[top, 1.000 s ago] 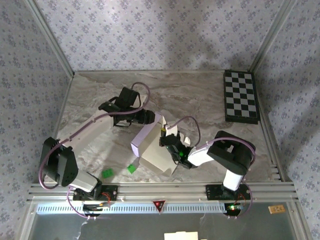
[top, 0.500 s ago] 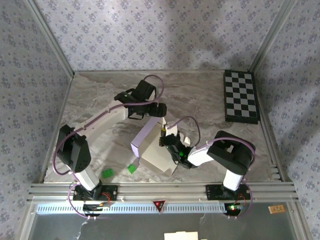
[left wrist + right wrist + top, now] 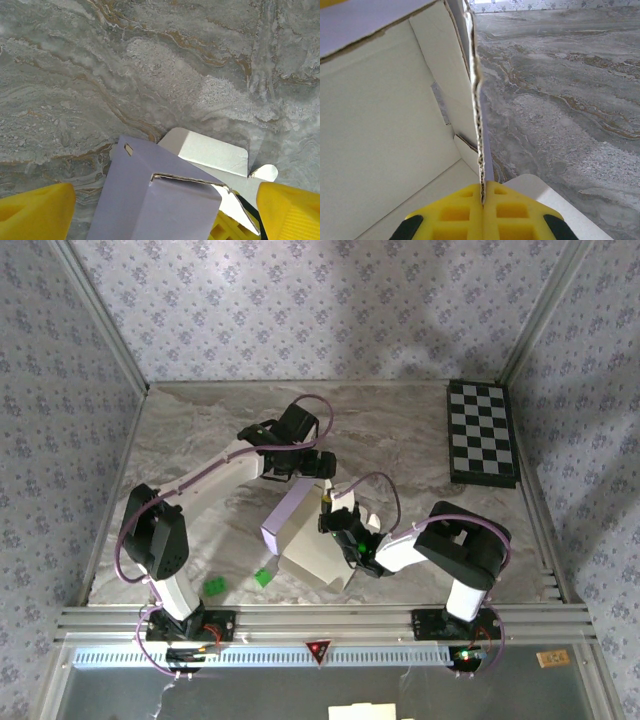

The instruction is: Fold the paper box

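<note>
Marbled grey tabletop [image 3: 200, 430] carries our work. We have the paper box [image 3: 310, 558] near its middle, half raised: a lilac panel [image 3: 140, 195] stands up and a white flap [image 3: 207, 150] lies flat on the stone beyond it. Our right gripper [image 3: 483, 202] is clamped on the edge of one upright wall, yellow pads [image 3: 455, 212] pressed together on the card. Our left gripper [image 3: 165, 215] hangs over the box's far end, jaws spread wide, one finger [image 3: 35, 212] either side of the lilac panel, holding nothing. We judge the folding midway: one wall anchored, the flap not yet turned in. Next the left must descend and lift that flap without dragging the card from the right's hold.
</note>
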You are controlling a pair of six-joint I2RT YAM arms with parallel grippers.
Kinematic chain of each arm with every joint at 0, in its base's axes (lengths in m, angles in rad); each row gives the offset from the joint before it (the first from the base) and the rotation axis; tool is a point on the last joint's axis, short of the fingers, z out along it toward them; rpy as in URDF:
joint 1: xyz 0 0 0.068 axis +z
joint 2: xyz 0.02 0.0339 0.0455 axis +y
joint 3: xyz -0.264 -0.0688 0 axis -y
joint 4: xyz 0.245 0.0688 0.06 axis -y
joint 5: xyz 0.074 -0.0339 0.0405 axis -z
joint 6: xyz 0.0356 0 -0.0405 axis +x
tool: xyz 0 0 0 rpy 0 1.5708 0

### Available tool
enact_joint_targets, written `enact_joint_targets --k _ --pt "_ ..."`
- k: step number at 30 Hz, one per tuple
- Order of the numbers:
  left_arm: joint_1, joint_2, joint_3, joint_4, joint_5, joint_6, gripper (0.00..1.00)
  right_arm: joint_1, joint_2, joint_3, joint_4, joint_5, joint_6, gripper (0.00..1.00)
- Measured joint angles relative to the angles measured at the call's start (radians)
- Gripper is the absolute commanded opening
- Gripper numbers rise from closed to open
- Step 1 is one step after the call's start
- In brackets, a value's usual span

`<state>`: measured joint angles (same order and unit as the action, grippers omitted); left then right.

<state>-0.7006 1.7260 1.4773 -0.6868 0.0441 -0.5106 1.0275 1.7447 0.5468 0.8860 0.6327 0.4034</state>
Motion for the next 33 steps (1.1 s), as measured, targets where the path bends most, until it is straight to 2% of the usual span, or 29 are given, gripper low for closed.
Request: enact_joint_targets --k 15,19,22,29,33 --pt "-0.003 0.046 -0.006 0.026 0.019 -0.011 0.72 0.001 -0.001 0.002 -0.005 0.000 -0.004 0.01" --pt "-0.003 0.045 -0.011 0.034 0.023 -0.011 0.68 0.001 -0.020 0.007 -0.042 0.000 -0.022 0.18" --pt "-0.003 0.043 -0.018 0.043 0.023 -0.011 0.67 0.001 -0.061 0.007 -0.087 -0.001 -0.051 0.26" --pt "-0.003 0.041 -0.032 0.053 0.022 -0.005 0.63 -0.001 -0.233 -0.003 -0.182 -0.037 -0.105 0.34" --pt "-0.003 0.033 -0.047 0.065 0.022 0.002 0.62 -0.028 -0.338 -0.028 -0.251 -0.075 -0.114 0.35"
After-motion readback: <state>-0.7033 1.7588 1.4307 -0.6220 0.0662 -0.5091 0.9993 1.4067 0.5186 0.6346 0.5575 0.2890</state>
